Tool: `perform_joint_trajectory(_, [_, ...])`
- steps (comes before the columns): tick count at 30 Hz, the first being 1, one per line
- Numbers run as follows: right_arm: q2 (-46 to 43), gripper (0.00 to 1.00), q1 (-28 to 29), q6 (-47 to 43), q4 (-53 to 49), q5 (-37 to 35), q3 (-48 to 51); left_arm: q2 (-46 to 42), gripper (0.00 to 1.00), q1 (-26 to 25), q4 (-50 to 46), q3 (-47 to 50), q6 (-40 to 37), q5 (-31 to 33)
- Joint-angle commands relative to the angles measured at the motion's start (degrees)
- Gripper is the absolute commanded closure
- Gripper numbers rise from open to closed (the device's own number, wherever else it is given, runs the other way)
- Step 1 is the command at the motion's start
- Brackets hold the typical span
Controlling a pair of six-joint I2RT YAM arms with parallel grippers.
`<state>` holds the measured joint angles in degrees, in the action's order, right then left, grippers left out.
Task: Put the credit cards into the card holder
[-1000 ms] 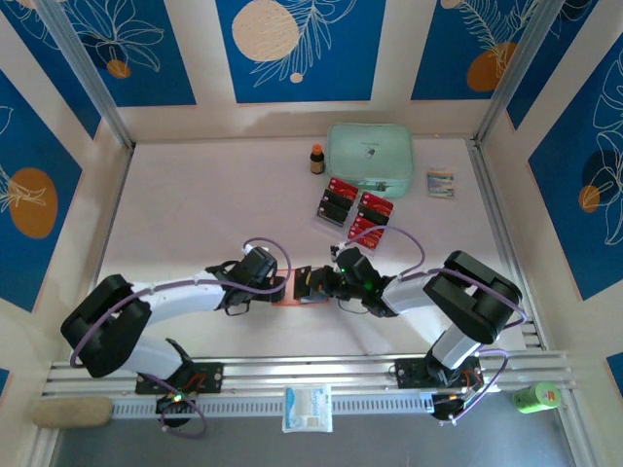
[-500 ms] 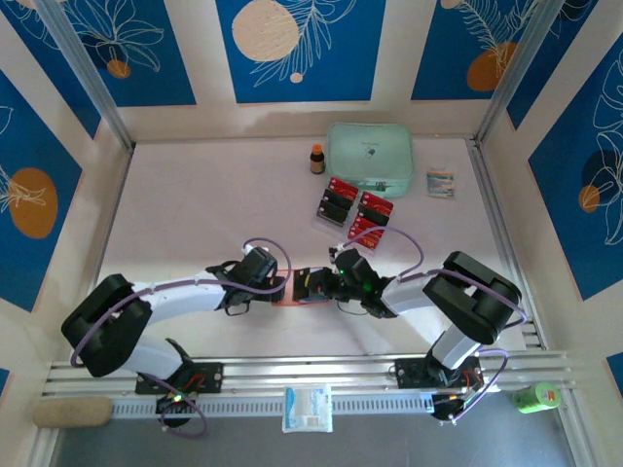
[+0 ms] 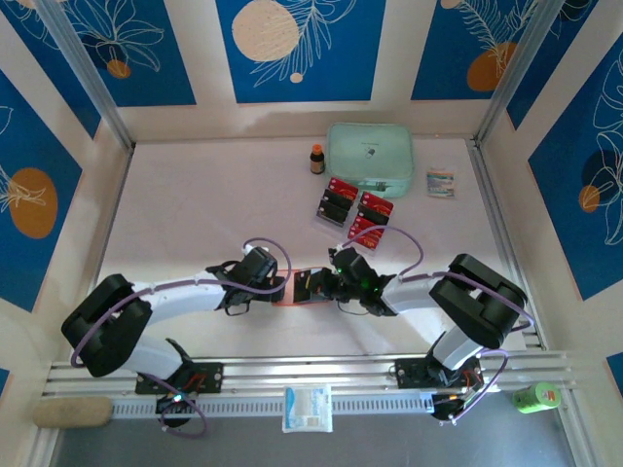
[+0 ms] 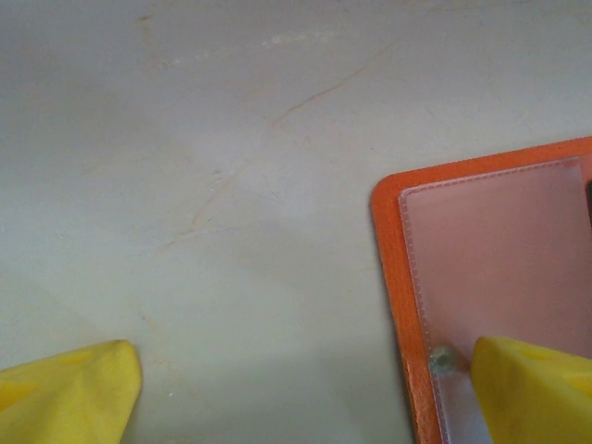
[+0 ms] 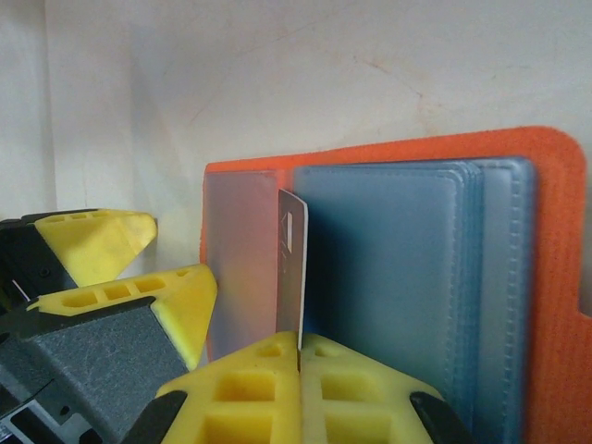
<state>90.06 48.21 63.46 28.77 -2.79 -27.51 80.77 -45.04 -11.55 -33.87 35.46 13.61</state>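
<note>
Open card holder (image 5: 555, 277) flat on the table (image 3: 195, 214) between the two grippers. One card (image 5: 291, 268) pinched edge-up by the right gripper (image 5: 299, 347) at the seam between clear flap (image 5: 240, 259) and grey-blue pockets (image 5: 388, 268). Wide-spread left gripper (image 4: 301, 393) with one finger over the holder's corner; other credit cards (image 3: 355, 209) well apart, beside the mint pouch (image 3: 370, 156).

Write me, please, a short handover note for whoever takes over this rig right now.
The left gripper is open, one finger on the clear flap of the card holder, the other over the table.
The right gripper is shut on one card, held edge-on at the seam beside the grey-blue pockets.
The other cards lie near the mint-green pouch.
Done: holder open, one card picked up.
Left: seat this card, then fetch the rest.
</note>
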Motion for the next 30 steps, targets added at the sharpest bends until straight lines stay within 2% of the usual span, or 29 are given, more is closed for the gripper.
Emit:
perform_joint_trajectory(1, [-0.1, 1.00, 0.7, -0.8, -5.5, -0.6, -0.7, 1.7, 0.08, -0.5, -0.5, 0.1, -0.1, -1.3])
perform_joint_trajectory(23, [0.6, 1.00, -0.7, -0.5, -4.6, -0.6, -0.4, 1.4, 0.08, -0.5, -0.4, 0.3, -0.2, -1.4])
perform_joint_trajectory(30, [0.6, 1.00, -1.3, 0.1, -1.4, -1.0, 0.6, 1.5, 0.08, -0.4, -0.2, 0.5, -0.2, -1.5])
